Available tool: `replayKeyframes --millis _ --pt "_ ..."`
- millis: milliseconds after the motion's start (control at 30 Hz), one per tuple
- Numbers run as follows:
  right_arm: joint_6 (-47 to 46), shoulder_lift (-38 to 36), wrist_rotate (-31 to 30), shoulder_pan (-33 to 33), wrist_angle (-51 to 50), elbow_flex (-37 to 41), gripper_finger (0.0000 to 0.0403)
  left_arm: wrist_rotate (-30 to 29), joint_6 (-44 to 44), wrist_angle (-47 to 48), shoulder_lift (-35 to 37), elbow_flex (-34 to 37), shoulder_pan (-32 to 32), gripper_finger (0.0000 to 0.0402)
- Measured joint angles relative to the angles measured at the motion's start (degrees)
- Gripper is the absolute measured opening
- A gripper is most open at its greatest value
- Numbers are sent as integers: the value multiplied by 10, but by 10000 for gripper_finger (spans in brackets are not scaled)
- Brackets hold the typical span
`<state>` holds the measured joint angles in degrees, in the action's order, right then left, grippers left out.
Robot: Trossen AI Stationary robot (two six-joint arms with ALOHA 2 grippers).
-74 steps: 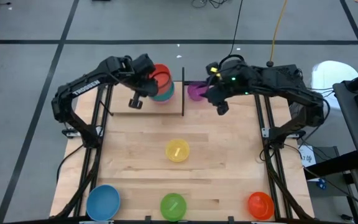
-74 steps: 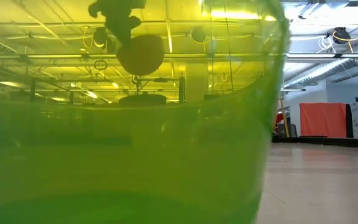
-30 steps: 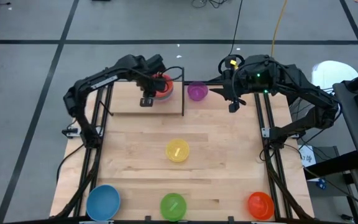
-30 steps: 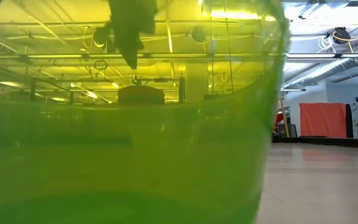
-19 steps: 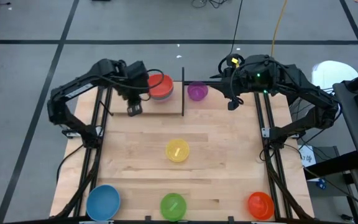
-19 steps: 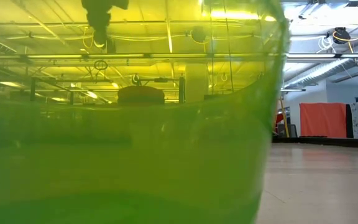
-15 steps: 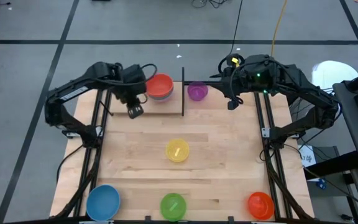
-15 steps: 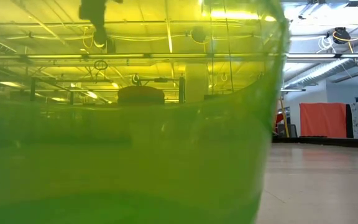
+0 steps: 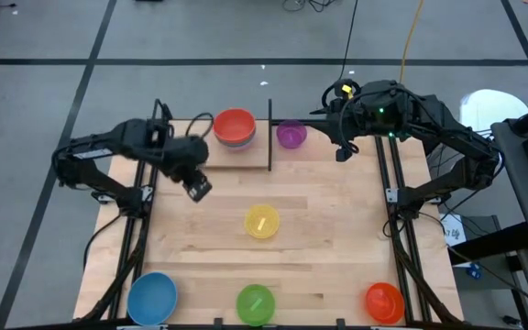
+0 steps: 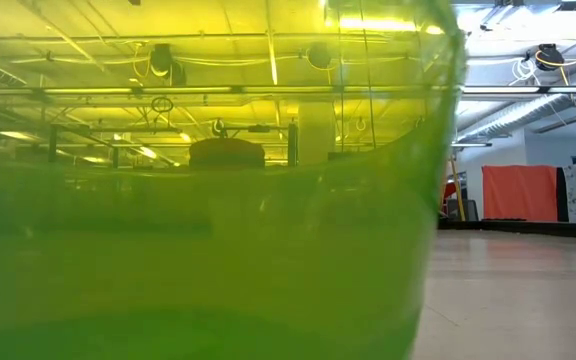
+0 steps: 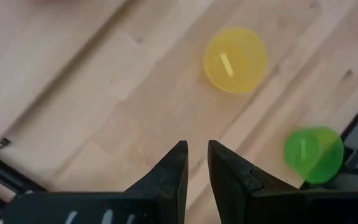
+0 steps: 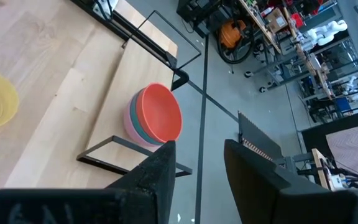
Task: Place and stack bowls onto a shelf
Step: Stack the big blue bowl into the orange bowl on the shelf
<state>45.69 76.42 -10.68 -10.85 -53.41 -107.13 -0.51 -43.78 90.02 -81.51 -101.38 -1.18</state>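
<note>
The left tool [image 9: 199, 188] hangs empty over the counter [image 9: 337, 238], fingers slightly parted, the yellow bowl [image 9: 261, 222] ahead. Behind it, the red bowl [image 9: 235, 126] tops the shelf [image 9: 246, 158] stack. The right tool [image 9: 340, 153] waits released, beside the purple bowl [image 9: 291, 135].

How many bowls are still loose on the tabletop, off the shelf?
5: yellow bowl mid-table, blue bowl, green bowl and orange bowl along the near edge, and purple bowl just right of the shelf. None appear hidden.

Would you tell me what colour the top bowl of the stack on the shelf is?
Red; the top bowl shows best in the high view.
</note>
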Motion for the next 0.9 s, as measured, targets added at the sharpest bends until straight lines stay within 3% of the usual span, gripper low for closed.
replayKeyframes --millis 233,500,633,900 --pt "0 0 0 0 3 0 132 7 -116 0 0 45 -104 67" --pt "-46 0 0 0 66 0 132 56 -295 -2 14 138 -232 67" --pt "-51 0 0 0 81 0 132 75 -423 1 21 163 -285 67" --pt "-44 0 0 0 86 0 132 89 -794 -72 19 196 -393 67"
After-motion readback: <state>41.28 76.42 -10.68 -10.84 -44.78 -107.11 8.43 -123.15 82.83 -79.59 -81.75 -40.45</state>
